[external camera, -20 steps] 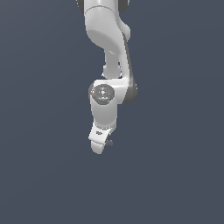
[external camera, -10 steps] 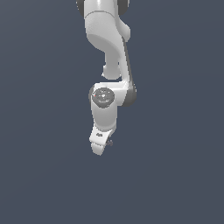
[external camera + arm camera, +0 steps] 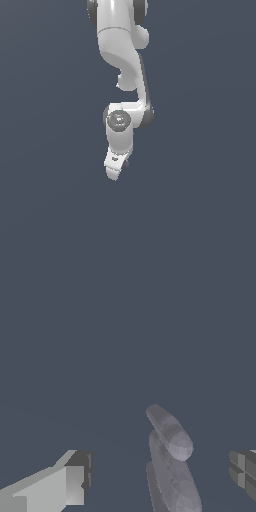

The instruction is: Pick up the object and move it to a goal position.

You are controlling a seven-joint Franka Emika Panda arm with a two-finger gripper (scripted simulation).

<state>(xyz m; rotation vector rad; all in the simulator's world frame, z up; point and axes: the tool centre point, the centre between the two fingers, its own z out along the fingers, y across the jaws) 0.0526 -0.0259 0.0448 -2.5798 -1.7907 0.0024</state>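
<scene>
In the wrist view the object (image 3: 170, 456) is a small grey irregular lump, made of several rounded elongated parts, lying on the dark surface. It lies between my two fingers, nearer the right one; the fingertips (image 3: 75, 478) stand wide apart and touch nothing. My gripper (image 3: 160, 476) is open. In the exterior view the white arm hangs down from above with the gripper (image 3: 116, 171) at its low end, pointing down. The object is not clearly visible there; the hand hides it.
A plain dark grey-blue surface fills both views. Nothing else shows around the arm (image 3: 122, 65).
The gripper has come down a little in the exterior view. The arm's pose is otherwise about the same.
</scene>
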